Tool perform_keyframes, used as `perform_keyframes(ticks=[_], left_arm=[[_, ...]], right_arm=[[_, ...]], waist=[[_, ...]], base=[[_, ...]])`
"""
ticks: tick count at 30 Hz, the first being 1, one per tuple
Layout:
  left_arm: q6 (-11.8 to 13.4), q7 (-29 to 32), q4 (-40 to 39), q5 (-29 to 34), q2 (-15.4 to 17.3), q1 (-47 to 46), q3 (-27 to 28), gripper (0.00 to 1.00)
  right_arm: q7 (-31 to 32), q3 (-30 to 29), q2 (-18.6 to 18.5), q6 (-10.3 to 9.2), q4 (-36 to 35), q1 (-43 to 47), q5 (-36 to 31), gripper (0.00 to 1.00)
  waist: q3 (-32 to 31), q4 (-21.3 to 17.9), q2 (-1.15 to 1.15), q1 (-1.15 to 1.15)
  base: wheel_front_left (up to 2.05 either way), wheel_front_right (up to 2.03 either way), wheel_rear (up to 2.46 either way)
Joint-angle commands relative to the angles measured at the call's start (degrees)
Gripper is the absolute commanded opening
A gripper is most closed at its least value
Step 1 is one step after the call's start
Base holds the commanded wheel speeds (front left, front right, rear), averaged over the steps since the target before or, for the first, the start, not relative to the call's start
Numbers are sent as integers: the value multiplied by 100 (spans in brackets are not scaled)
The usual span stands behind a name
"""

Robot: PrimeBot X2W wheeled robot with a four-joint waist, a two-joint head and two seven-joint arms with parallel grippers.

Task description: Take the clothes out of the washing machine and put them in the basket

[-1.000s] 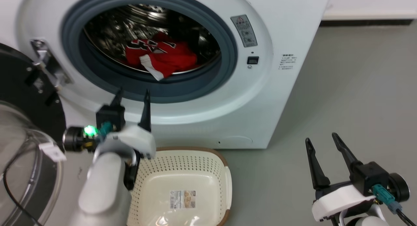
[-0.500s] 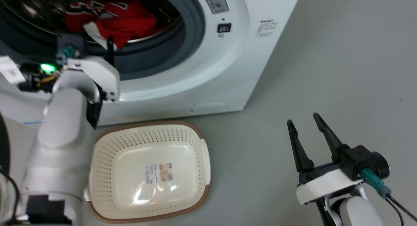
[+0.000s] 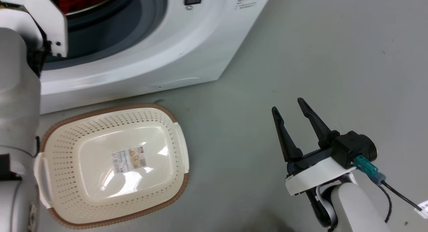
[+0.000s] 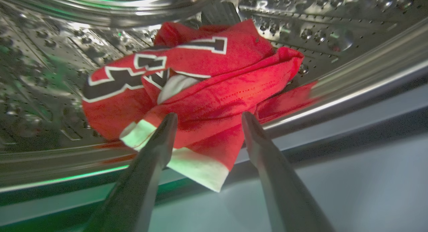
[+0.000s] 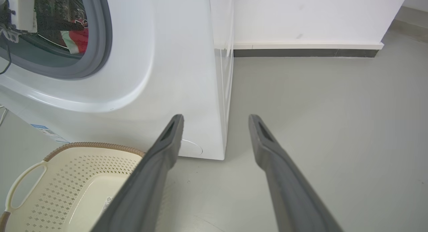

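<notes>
Your left gripper is inside the mouth of the washing machine, fingers spread wide and closed on nothing. The clothes lie right at its tips: a red bundle with black-and-white lettering, heaped on the steel drum. A white-trimmed hem hangs over the drum's front lip, between and just under the two fingers. Whether the tips actually touch the cloth, you can't tell from here.

The left wrist view gives you the whole bundle. The head view catches just a sliver of red at the top edge, behind the pale left forearm and above the grey rubber ring. The right wrist view looks at the machine from the side and shows a bit of red and white through the door opening.

Your right gripper hangs over the grey floor, well apart from the machine, its fingers parted and holding nothing.

The basket sits on the floor just in front of the machine. Inside it you see a paper label on the bottom and some glare.
</notes>
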Motion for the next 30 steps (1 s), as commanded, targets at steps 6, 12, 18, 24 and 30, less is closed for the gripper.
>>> perform_keyframes(ticks=[6,12,18,24,30], left_arm=[[-75,993,555,-13,224,-575,-109,100],[-53,1956,888,-72,345,-833,-114,100],[-44,2740,1061,-187,345,-829,-104,0],[27,2718,945,-267,341,-772,-111,0],[145,1762,610,-313,232,-417,-159,0]], right_arm=[[-26,173,12,-2,-29,-168,219,100],[-27,275,11,-3,-76,-169,326,100],[-28,303,12,-2,-61,-178,392,100],[-27,287,11,-3,-3,-185,406,100],[-27,212,11,-3,131,-104,307,100]], waist=[[275,-354,0,-1],[343,-478,0,-1],[353,-522,0,-1],[265,-486,0,-1],[-131,-378,0,-1]], base=[[0,0,0],[0,0,0],[0,0,0],[0,0,0],[0,0,0]])
